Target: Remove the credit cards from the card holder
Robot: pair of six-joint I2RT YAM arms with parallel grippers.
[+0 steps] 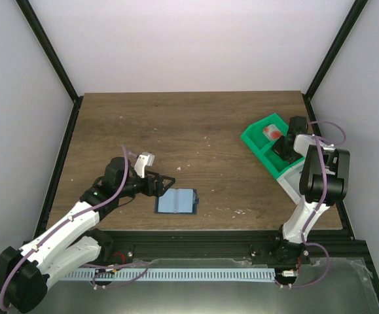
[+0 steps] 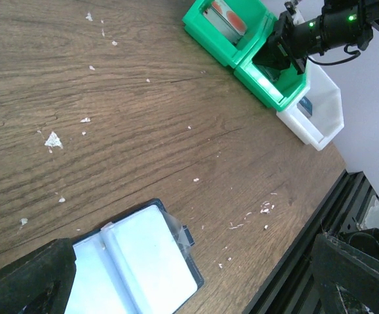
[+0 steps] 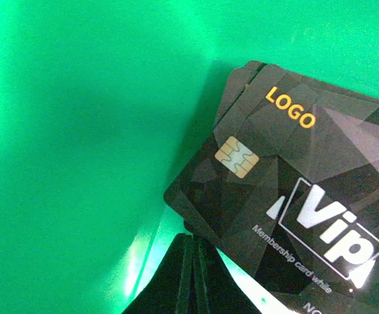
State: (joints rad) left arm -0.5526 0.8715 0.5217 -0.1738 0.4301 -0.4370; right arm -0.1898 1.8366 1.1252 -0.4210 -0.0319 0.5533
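The card holder (image 1: 176, 201) is laid open and flat on the table (image 1: 196, 131), pale panels up. Just beside its left edge the left gripper (image 1: 165, 186) is held, jaws spread wide and nothing between them. Well apart to the right of the card holder, a dark grey card (image 3: 287, 176) is seen in the green bin (image 1: 258, 142), at the tips of the right gripper (image 3: 186, 265). The jaws are closed, but whether the card is pinched cannot be told.

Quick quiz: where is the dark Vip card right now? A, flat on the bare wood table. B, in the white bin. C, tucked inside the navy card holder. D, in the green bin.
D: the right wrist view shows the dark Vip card against the green bin wall, while the card holder lies open across the table.
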